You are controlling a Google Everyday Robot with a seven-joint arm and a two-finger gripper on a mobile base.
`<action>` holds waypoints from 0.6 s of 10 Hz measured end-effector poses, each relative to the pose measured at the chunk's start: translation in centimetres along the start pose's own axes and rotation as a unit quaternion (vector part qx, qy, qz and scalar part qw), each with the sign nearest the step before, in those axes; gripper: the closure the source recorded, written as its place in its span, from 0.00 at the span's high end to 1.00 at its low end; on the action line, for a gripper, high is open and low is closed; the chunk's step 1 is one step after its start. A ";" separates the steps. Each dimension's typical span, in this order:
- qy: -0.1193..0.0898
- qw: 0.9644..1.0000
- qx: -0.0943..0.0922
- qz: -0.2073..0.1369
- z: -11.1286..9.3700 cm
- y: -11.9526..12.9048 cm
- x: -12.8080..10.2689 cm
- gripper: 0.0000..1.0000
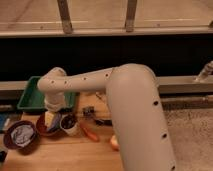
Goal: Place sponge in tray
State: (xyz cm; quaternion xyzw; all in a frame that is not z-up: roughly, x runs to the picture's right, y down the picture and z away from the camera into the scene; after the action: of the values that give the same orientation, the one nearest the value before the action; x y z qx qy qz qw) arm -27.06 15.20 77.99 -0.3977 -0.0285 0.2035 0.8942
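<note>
The green tray sits at the back left of the wooden table. My arm reaches in from the right, and my gripper hangs just in front of the tray's near edge, over a small reddish bowl. A pale yellow piece is at the gripper, at or just above the bowl. I cannot tell whether it is the sponge or part of the gripper itself, or whether the gripper holds anything.
A dark bowl with something white in it stands at the front left. A small cup stands right of the gripper. A black object, an orange stick-like item and a round fruit lie to the right.
</note>
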 end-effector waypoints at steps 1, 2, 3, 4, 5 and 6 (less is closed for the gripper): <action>0.005 1.000 -0.011 0.008 1.1 0.0 0.9 0.76; 0.007 1.000 -0.015 0.012 1.4 0.0 1.4 0.76; 0.009 1.000 -0.020 0.016 1.7 0.0 1.9 0.76; 0.009 1.000 -0.021 0.020 1.8 0.0 2.2 0.75; 0.009 1.000 -0.016 0.020 1.9 0.2 2.4 0.66; 0.008 1.000 -0.011 0.018 1.8 0.5 2.3 0.56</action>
State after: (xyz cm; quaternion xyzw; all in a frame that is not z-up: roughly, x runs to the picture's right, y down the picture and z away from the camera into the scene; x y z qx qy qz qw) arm -25.48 17.65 78.62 -0.4099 -0.0163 0.2156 0.8862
